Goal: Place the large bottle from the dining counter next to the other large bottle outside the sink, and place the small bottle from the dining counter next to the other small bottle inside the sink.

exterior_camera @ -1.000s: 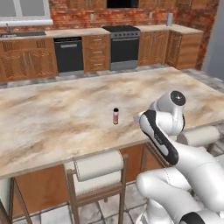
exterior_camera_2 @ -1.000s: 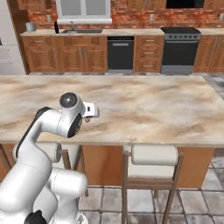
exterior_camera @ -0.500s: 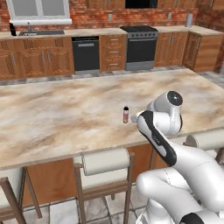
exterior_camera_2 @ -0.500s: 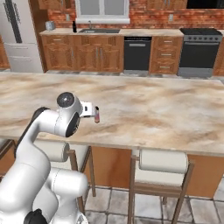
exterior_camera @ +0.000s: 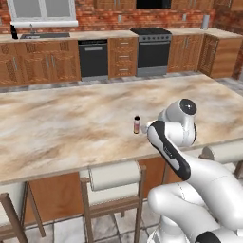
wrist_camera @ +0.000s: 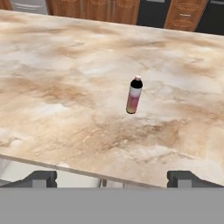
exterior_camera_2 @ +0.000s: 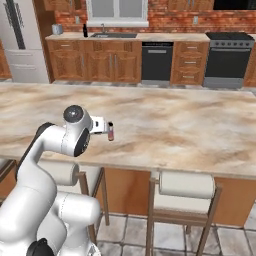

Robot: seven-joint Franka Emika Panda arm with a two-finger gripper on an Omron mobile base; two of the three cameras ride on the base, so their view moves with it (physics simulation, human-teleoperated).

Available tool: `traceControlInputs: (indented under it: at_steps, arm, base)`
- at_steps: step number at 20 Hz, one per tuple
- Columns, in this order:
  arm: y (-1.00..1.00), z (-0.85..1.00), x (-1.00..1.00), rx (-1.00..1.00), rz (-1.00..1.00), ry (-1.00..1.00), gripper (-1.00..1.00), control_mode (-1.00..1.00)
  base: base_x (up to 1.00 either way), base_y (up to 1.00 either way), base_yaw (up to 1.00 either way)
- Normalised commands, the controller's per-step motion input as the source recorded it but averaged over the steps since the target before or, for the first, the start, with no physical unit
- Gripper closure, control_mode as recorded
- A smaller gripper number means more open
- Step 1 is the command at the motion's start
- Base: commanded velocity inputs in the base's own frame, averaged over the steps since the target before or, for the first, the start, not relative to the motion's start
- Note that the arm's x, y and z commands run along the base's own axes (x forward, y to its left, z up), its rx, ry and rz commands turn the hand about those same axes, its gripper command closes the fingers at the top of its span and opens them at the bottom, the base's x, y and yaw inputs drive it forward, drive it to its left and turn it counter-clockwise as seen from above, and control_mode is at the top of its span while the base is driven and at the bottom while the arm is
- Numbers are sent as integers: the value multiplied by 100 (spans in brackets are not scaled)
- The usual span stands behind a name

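Looking across the long beige-brown marbled stone dining counter (exterior_camera: 71, 123), you have one small bottle (wrist_camera: 134, 95) with a pinkish-tan body and a dark neck standing upright on it, near the edge closest to the robot and well apart from everything else. It matches the small bottle of the task better than a black cola-shaped one; you see no large black bottle on the stretch of island that these views cover.

Your two-finger gripper (wrist_camera: 112, 177) hangs back from the counter edge with its dark fingertips (wrist_camera: 41, 177) spread wide and nothing between them. The bottle sits ahead of the hand and roughly centred between the tips, not yet within reach.

The steel sink (exterior_camera_2: 106, 35) with its curved tap lies far off on the wooden cabinet run below the window, and a dark upright bottle (exterior_camera_2: 85, 30) stands just beside it on the counter, likely the other large bottle.

By my reading, nothing is delivered yet: you are at the approach to the first pick. Left for you are grasping this bottle, carrying it into the sink basin, then finding and moving the large bottle.
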Motion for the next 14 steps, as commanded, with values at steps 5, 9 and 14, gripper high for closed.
traceControlInputs:
  at_steps: [5, 9, 14]
  arm:
    - [0, 0, 0, 0, 0, 0, -100, 100]
    - [0, 0, 0, 0, 0, 0, -100, 100]
    - [0, 0, 0, 0, 0, 0, -100, 100]
  base:
    - [40, -7, 0]
    - [34, -3, 0]
    - [27, 0, 0]
